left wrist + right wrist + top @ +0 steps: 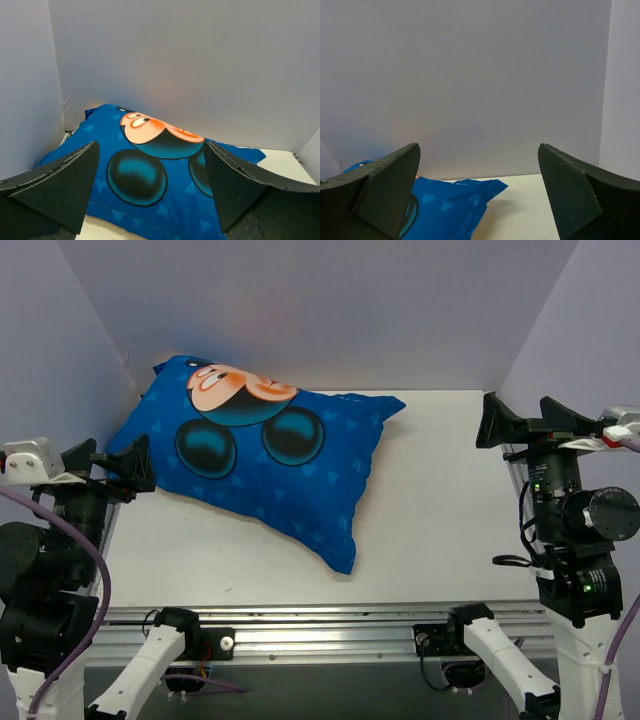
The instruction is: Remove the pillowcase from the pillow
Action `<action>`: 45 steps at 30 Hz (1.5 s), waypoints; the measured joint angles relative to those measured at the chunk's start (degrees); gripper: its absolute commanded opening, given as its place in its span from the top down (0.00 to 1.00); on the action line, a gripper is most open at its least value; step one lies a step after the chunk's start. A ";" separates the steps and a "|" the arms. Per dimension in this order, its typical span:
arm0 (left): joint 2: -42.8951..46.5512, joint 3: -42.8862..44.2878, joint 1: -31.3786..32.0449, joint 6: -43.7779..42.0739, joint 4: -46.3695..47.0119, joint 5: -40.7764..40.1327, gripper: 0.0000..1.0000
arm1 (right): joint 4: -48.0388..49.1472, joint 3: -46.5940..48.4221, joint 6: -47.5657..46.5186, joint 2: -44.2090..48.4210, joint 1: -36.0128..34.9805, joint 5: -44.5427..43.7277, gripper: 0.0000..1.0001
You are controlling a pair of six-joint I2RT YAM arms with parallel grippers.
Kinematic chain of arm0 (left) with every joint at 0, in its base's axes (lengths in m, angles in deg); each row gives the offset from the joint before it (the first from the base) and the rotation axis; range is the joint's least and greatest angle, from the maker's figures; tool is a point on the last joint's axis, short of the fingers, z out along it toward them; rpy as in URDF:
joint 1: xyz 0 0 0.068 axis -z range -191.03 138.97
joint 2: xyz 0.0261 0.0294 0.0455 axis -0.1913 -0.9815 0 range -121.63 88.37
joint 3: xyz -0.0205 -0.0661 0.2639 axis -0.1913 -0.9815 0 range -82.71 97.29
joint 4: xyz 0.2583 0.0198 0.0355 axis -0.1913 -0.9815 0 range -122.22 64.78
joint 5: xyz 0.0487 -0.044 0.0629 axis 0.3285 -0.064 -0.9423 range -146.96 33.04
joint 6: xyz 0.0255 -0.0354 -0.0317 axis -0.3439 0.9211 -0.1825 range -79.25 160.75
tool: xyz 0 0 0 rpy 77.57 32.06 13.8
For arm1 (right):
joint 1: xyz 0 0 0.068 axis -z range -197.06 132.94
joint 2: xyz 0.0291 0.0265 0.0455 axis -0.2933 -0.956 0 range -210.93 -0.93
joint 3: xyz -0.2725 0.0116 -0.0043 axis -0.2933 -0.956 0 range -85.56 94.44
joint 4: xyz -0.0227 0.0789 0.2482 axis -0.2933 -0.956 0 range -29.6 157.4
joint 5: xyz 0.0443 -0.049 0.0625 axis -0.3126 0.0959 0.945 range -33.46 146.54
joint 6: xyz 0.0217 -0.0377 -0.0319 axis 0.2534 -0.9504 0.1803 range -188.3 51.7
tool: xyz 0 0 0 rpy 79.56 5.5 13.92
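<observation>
Plainly, the pillowcase point(270, 465) lies blue, mouse-printed face up on the white worktop point(450, 500). It sits slanted across the left half, its far left corner pushed close to the back wall point(330, 310) and its near corner pointing toward the arm bases. It bulges fully, so the pillow is entirely covered, and I cannot tell which edge is the open one; the underside is hidden too. The left gripper point(128, 462) hangs high above the worktop, well clear of the case. Its wrist view shows the jaws spread wide with nothing between them and the fabric point(150, 170) lying beyond. The right gripper point(505, 422) hangs well apart at the right edge, jaws wide and empty, and its camera catches only the case's cut-off right tip point(455, 205).
</observation>
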 measured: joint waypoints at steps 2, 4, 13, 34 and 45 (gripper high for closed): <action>-0.35 -0.98 0.00 0.72 -0.28 0.02 0.06 | 0.42 -0.46 0.52 -0.50 0.00 1.42 0.00; -0.74 -2.16 0.00 1.44 -0.31 0.15 0.06 | 1.09 -1.20 1.77 -1.14 0.00 2.78 0.00; -7.67 -11.08 0.00 9.66 -1.14 0.50 0.06 | 3.41 -5.84 13.29 -13.05 0.00 14.95 0.00; -34.86 -26.71 0.00 27.76 9.94 4.37 0.06 | 12.50 -7.04 20.33 -55.43 -12.35 28.44 0.04; -37.48 -27.91 -0.09 28.63 11.26 4.63 0.06 | 19.89 -18.14 20.41 -52.13 -21.22 26.86 1.00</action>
